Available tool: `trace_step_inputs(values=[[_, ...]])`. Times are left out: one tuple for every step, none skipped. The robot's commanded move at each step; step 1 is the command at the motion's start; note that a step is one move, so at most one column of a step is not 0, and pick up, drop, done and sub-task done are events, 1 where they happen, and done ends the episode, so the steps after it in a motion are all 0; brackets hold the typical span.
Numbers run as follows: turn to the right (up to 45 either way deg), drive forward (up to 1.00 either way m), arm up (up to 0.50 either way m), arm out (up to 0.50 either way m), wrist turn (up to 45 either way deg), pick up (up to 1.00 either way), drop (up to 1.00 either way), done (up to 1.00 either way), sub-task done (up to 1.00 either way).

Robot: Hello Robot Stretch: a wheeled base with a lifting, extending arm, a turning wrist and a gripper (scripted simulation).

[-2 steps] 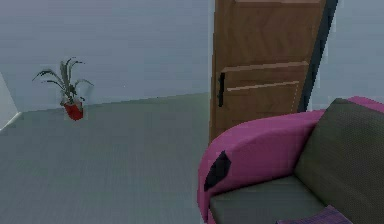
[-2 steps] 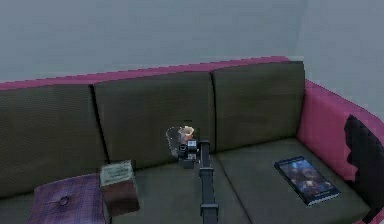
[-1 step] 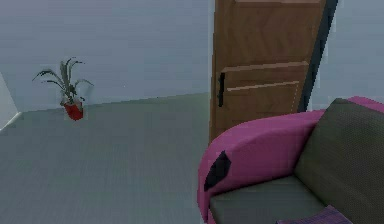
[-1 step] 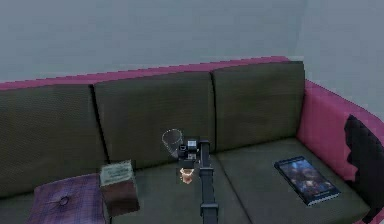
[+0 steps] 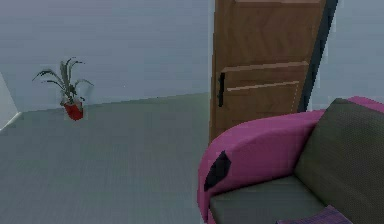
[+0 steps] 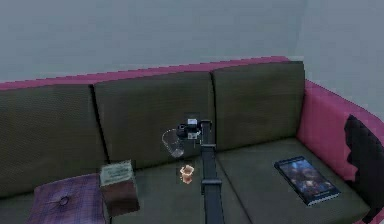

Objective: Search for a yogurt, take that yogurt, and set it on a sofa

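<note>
1. Sofa (image 6: 150, 110): pink frame, dark grey seat and back cushions, pink armrest at the right of the arm side view. Same sofa (image 5: 262, 150) at the forward view's lower right.
2. Arm (image 6: 210, 190): dark square bar rising from the bottom edge, over the middle seat cushion.
3. Gripper (image 6: 172, 146): at the arm's far end, left of two white marker squares (image 6: 191, 127), seen against the seam of seat and back. Grip state: cannot tell. Whether anything is held: cannot tell, with cushion and tub close behind.
4. Small pale tub (image 6: 186, 173): orange-tinted, too small to confirm as the yogurt. Upright on the middle seat cushion, just left of the arm, nearer than the gripper. Touching the fingers or apart: cannot tell.
5. Olive-brown box (image 6: 118, 185): on the left seat cushion, left of the tub.
6. Purple patterned cloth (image 6: 65, 200): near left corner, just beside the box.
7. Dark flat slab (image 6: 305, 178): lying on the right seat cushion.
8. Wooden door (image 5: 265, 60): beyond the sofa's armrest.
9. Potted plant (image 5: 70, 92): red pot, on grey floor by the far wall, left.
</note>
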Motion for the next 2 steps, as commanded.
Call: trace_step_inputs(values=[[0.0,0.0,0.0,-0.08,0.0,0.0,0.0,0.0,0.0],[0.0,0.0,0.0,0.0,0.0,0.0,0.0,1.0,0.0]])
